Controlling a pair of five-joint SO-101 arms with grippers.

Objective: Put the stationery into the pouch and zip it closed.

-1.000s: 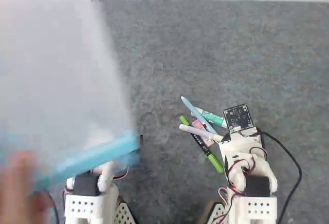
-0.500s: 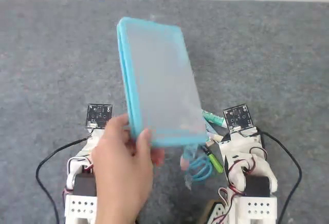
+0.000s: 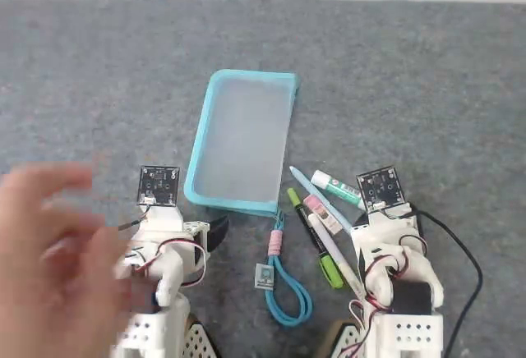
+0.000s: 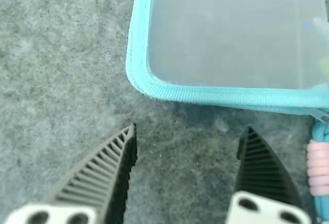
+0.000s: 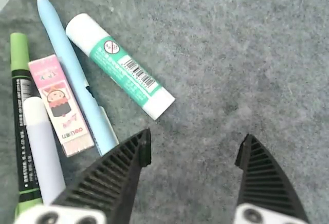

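High view: the pouch [image 3: 241,140] lies flat on the bench [image 3: 427,71]. Pens [image 3: 315,241], glue [image 3: 335,188] and an eraser [image 3: 322,213] lie just beside its near corner.

Left wrist view: the left pincer [image 4: 187,152] hangs apart, empty, just short of the pouch's edge.

Right wrist view: the right pincer [image 5: 194,149] is apart and empty, beside the glue.

a robot lab bench: grey felt mat [image 3: 427,71], wired arm [image 3: 394,251].

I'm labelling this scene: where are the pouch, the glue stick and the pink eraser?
pouch [image 3: 241,140], high view, its translucent face.
glue stick [image 5: 122,68], right wrist view, its green label.
pink eraser [image 5: 60,106], right wrist view, its wrapper.
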